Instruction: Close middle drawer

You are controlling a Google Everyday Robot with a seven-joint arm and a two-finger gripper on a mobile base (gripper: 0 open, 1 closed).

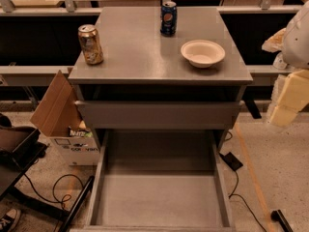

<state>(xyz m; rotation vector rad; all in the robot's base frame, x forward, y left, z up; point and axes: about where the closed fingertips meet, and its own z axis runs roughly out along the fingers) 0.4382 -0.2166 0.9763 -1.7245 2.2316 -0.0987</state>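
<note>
The grey cabinet stands in the middle of the camera view. Its middle drawer is pulled far out toward me, and its long, deep grey tray is empty. The low front panel lies at the bottom edge of the view. Above it, the taller-fronted top drawer sticks out slightly. My gripper shows as pale yellow and white parts at the right edge. It is higher than the cabinet top, off to the cabinet's right, and touches nothing.
On the cabinet top stand a gold can, a blue can and a white bowl. An open cardboard box sits on the floor at the left. Cables and a black block lie at the right.
</note>
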